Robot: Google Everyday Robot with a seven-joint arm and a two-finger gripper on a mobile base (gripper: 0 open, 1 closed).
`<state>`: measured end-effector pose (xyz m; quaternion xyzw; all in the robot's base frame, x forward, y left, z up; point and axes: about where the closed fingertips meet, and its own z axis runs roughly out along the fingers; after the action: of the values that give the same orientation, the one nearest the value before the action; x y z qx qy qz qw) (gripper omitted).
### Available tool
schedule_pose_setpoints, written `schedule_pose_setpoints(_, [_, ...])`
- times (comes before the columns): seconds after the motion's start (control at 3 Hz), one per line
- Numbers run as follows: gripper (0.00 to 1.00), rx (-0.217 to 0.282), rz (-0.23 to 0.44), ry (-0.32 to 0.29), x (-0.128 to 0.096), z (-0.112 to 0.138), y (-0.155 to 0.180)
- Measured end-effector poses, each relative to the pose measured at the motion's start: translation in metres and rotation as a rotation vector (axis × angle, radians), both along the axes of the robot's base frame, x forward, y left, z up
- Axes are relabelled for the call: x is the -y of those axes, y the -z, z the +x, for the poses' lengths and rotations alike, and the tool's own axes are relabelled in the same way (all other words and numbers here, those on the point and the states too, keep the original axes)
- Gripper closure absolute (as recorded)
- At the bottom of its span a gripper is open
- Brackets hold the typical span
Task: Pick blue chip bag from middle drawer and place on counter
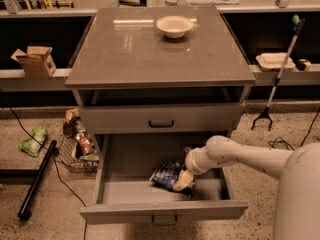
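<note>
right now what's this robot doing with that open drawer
The robot's arm reaches in from the right, down into the open drawer. Its gripper is right at the blue chip bag, which lies on the drawer floor near the front. The bag is not yet on the counter, where a pale bowl sits near the back edge.

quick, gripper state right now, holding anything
Gripper: down in the open middle drawer, at the right end of the blue chip bag. It is open, not holding the bag.
</note>
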<state>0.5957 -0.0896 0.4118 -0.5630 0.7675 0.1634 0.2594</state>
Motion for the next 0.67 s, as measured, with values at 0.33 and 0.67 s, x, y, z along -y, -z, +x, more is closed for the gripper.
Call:
schedule_pose_setpoints(0.33, [0.00,-0.008,-0.027,0.001,-0.005,0.006,0.026])
schedule_pose_setpoints(0.67, [0.00,-0.007,-0.067,0.008,-0.008,0.010,0.052])
